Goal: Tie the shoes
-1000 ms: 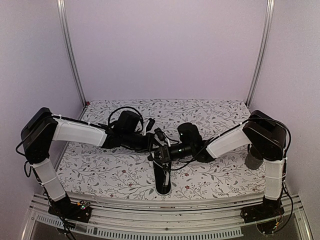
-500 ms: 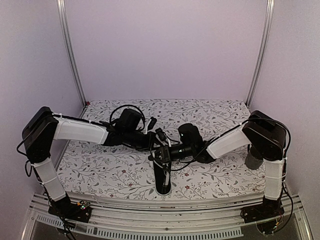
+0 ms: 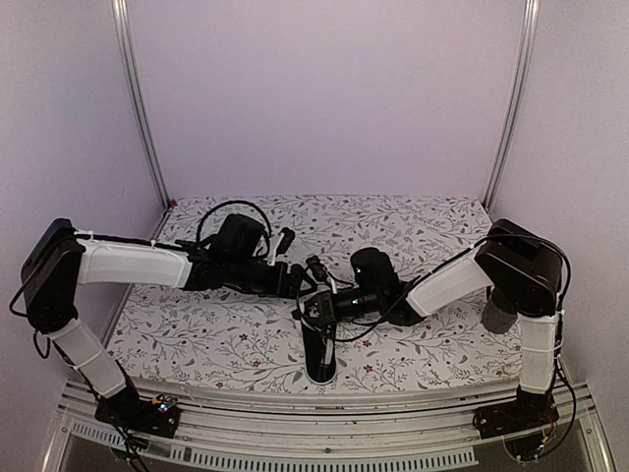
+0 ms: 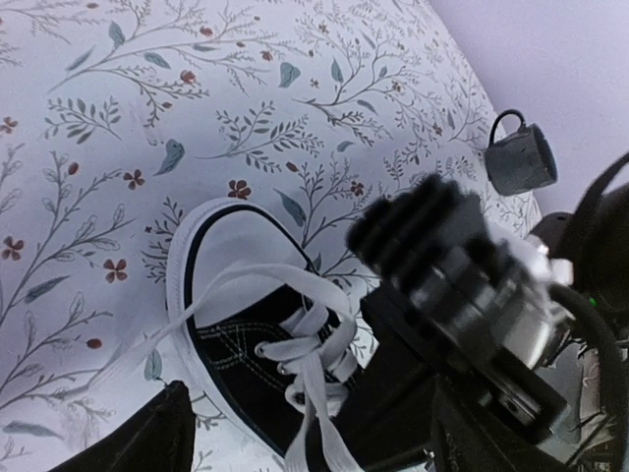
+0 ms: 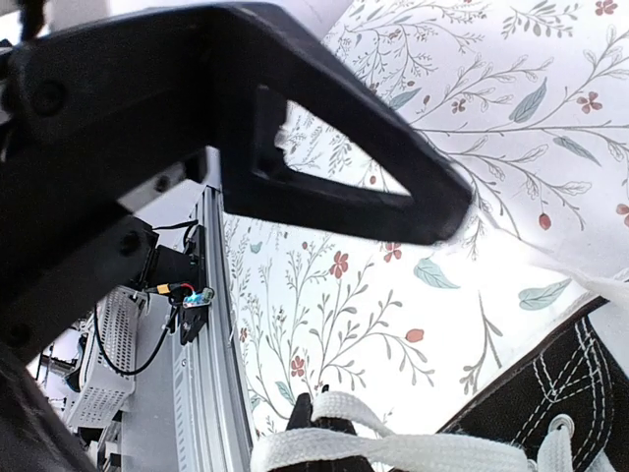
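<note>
Item 1: sneaker [image 3: 320, 356]. One only, a black canvas low-top with a white rubber sole and toe cap. It lies on the floral table cover [image 3: 216, 344] at the middle front, heel towards the near edge and close to the metal rail [image 3: 295, 401]. Both grippers meet above its far end.

Item 2: laces [image 4: 307, 346]. White, flat and untied, threaded through the eyelets. In the left wrist view one strand arcs across the shoe's toe cap and out over the cloth.

Item 3: left gripper [image 3: 297, 282]. Its arm reaches in low from the left side and ends over the far end of the shoe. The fingers are spread. One dark finger [image 4: 147, 442] sits at the lower left of its own camera's view, and the lace lies loose beside it with nothing nipped.

Item 4: right gripper [image 3: 314, 307]. Its arm comes in from the right, and the gripper hangs just above the shoe's upper, just beside the left one. The fingers are pressed together. A pale, blurred strip leads away from the left gripper's fingertip towards the shoe (right wrist view) — whether lace is caught between the right gripper's fingers cannot be told.

Item 5: mug [image 4: 519, 159]. Dark grey and upright, handle showing, it stands on the cloth well apart from the sneaker, beyond the right arm.
</note>
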Controlling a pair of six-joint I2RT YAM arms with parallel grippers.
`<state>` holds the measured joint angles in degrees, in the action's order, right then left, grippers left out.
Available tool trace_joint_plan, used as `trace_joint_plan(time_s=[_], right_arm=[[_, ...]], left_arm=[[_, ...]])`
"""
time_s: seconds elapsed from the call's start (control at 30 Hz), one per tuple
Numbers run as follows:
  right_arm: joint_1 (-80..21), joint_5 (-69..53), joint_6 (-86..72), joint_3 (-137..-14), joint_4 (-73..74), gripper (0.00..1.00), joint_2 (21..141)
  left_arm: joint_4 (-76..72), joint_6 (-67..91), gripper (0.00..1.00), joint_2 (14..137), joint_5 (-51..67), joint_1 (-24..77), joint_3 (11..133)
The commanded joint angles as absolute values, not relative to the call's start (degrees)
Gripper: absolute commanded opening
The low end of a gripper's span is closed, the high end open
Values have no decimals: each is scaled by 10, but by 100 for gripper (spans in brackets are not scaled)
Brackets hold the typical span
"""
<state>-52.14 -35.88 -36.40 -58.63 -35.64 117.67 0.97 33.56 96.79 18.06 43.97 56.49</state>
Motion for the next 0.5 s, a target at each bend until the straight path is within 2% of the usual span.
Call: trace_joint_plan(time_s=[0.0,0.17,0.3,0.47], right_arm=[[-524,-351,-362,-585,-362,2,1177],[-524,-352,-364,-582,-362,2,1176],[-524,-352,-366,-580,-362,2,1174],[-523,-352,-368,-579,-360,2,1172]], left_arm=[[-2,295,87,875,142,442,507],[-73,291,88,792,124,441,397],[-191,295,68,751,130,442,282],[-281,301,54,764,142,444,227]])
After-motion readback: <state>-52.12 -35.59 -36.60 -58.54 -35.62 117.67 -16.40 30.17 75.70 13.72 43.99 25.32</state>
